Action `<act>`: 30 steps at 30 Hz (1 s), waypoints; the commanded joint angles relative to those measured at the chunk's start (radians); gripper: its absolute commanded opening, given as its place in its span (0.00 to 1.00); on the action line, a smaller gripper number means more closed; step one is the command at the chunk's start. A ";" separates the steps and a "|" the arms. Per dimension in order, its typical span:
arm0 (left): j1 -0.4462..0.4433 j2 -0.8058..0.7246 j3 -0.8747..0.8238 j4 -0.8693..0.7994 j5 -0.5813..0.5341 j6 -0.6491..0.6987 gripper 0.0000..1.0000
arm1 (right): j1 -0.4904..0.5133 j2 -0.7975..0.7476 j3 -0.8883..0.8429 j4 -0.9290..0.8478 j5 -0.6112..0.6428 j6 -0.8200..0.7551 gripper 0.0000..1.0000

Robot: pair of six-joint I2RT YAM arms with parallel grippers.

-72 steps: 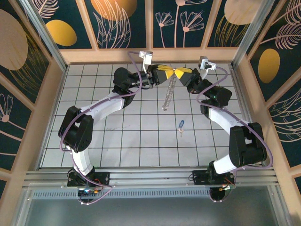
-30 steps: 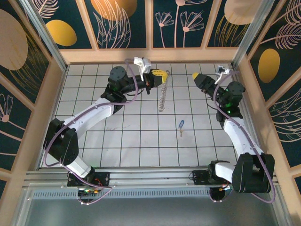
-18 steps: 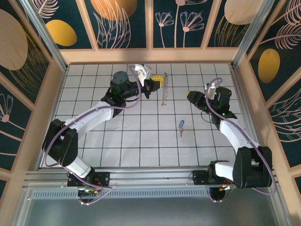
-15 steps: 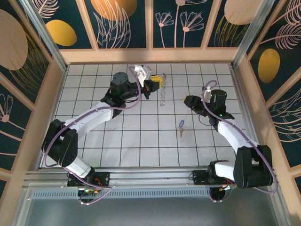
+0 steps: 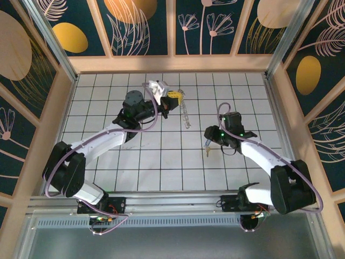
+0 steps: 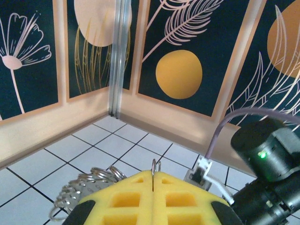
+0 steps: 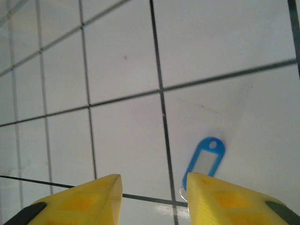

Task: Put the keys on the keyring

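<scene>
Right gripper (image 7: 152,199) hangs low over the tiled table (image 5: 108,162), jaws parted, nothing between them. Left gripper (image 6: 153,187) is clamped on the keyring (image 6: 89,185): a thin wire loop stands up out of the seam between its yellow pads, and the chain links bunch to the left of them. From above, the chain hangs from that grip over the far middle of the table.

Risks, as judged:
- The key (image 7: 204,161) lies flat on smooth tile. The fingers may skid over it or push it along instead of lifting it.
- The key sits off-centre, toward the right-hand finger in the wrist view. A straight descent would likely land that finger on the key's near end, pinning or flicking it.
- A pinch across the blue head could cover its hole, leaving nothing free to thread.
- The hanging chain may sway, making its opening hard to meet.

Position: in the right wrist view the blue head lies just beyond the tip of the right-hand finger, tilted, with its near end running behind that finger. The blade cannot be made out. The gap between the fingers holds only bare tile and a grid line. From above, the key lies just on the near side of the right gripper, well apart from the keyring.
</scene>
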 commanded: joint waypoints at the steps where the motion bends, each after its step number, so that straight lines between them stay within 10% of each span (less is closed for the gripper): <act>1: -0.005 -0.049 -0.015 0.103 -0.015 -0.017 0.00 | 0.042 0.034 -0.001 -0.071 0.103 -0.001 0.40; 30: -0.004 -0.079 -0.072 0.113 -0.006 0.016 0.00 | 0.143 0.226 0.048 -0.012 0.184 0.014 0.19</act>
